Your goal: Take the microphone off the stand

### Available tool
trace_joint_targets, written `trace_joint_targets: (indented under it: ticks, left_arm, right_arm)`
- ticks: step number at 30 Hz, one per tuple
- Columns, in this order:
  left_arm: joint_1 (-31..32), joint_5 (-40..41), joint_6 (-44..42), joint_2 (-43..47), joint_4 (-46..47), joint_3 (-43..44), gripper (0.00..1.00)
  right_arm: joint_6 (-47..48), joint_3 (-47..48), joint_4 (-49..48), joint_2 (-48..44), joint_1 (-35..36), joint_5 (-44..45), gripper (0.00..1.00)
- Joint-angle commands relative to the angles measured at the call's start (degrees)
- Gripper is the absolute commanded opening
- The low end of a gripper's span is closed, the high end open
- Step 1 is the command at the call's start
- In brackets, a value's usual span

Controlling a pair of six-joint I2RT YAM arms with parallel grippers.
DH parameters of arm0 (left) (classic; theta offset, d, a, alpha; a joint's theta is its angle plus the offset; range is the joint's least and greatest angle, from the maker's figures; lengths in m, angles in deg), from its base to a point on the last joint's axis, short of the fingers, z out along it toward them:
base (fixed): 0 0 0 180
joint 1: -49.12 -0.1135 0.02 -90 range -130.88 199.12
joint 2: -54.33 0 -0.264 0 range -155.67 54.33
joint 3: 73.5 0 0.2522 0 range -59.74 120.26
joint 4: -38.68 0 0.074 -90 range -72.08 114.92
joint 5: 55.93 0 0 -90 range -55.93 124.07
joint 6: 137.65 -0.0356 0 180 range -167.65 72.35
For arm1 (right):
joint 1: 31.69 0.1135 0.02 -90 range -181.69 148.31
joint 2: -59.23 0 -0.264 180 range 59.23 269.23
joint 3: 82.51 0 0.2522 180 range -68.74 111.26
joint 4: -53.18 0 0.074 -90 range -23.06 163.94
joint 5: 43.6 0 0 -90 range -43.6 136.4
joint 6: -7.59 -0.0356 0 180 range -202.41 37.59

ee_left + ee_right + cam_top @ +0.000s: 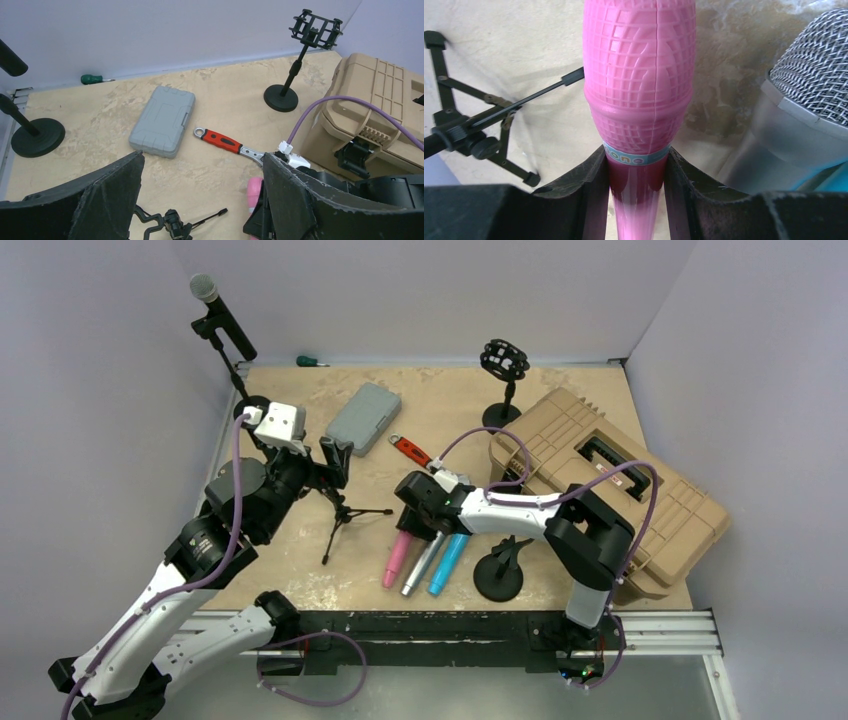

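Firmly clamped on the pink microphone [639, 75] just behind its head with the right gripper [636, 165], alongside a silver microphone [804, 100] just to the right and clear of the black tripod stand [474, 135] off to the left. Further left, holding the left gripper [200, 170] with fingers wide apart, gripping nothing, over that tripod, with a red-handled wrench [225, 141] and grey case [162, 121] ahead of it and, far beyond at the left, a black microphone [225, 315] up in a round-based stand [37, 137]
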Motion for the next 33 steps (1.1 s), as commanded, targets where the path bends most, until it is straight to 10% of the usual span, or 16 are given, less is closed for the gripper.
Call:
trace_joint_targets:
  ticks: [1, 12, 22, 33]
  left_arm:
    - [-0.2, 0.7, 0.0, 0.2, 2.9, -0.5, 0.86]
    - [-0.2, 0.6, 0.2, -0.3, 3.0, -0.6, 0.86]
    - [-0.2, 0.4, 0.3, -0.6, 2.9, -0.5, 0.86]
    - [-0.2, 0.7, 0.3, -0.2, 2.9, -0.6, 0.85]
  right_arm:
    - [-1.9, 1.4, 0.9, 0.7, 0.2, 1.4, 0.1]
    - [-1.9, 0.7, 0.6, 0.3, 0.3, 1.3, 0.45]
    - [2.6, 1.1, -1.6, -5.8, 1.0, 7.0, 0.51]
    - [41.9, 5.7, -16.6, -20.8, 0.1, 14.6, 0.52]
